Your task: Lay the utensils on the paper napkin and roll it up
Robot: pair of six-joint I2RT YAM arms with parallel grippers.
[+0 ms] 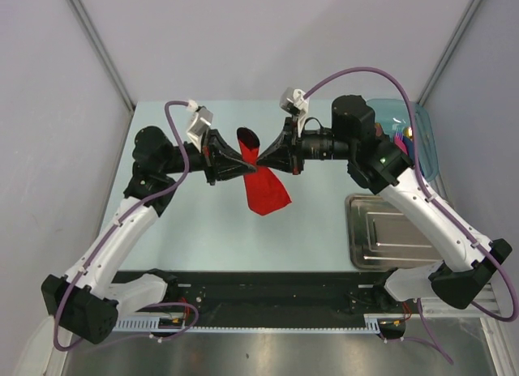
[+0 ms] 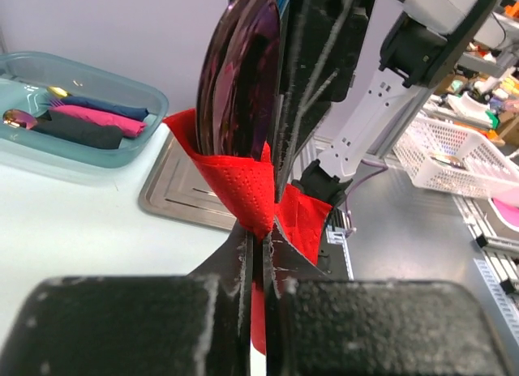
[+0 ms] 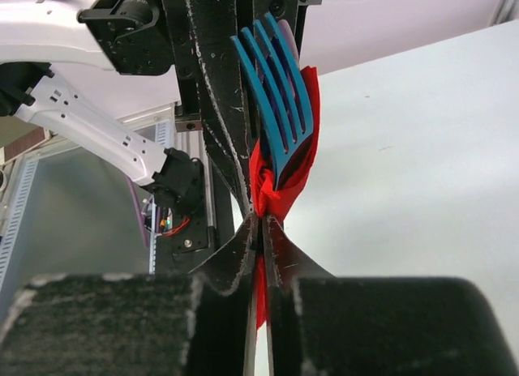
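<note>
Two utensils, a blue fork (image 3: 274,92) and a purple spoon (image 2: 243,76), poke out of one end of a red napkin (image 1: 266,190) wrapped round them, over the middle of the counter (image 1: 203,230). Left hand (image 1: 250,168) and right hand (image 1: 263,165) meet tip to tip, each clenched on the napkin's pinched waist. Metal tray (image 1: 389,234) lies to the right, a clear bin (image 2: 77,145) of other rolls beyond it.

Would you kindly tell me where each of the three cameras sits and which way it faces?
Top external: above, behind the robot, looking down at the table; both arms show.
Left wrist: faces the right arm; left gripper, shut, in front; purple spoon.
Right wrist: faces the left arm; right gripper, shut, in front; blue fork.
All share the red napkin.
</note>
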